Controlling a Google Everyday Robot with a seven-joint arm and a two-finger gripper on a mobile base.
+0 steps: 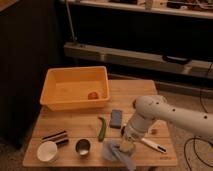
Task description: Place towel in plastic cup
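One white arm reaches down to the near edge of the wooden table (75, 122), its gripper (126, 146) over the soft grey-blue towel (120, 152); grip state cannot be told. No green plastic cup is visible. Risk: the floppy cloth, partly overhanging, slides off the edge.

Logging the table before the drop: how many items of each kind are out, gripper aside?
Cups: 2, white cup, metal cup
Bins: 1, orange bin
Cloths: 1, towel under the gripper
Blocks: 1, blue block
Other small items: at least 6
Total: at least 11
No green cup shows.
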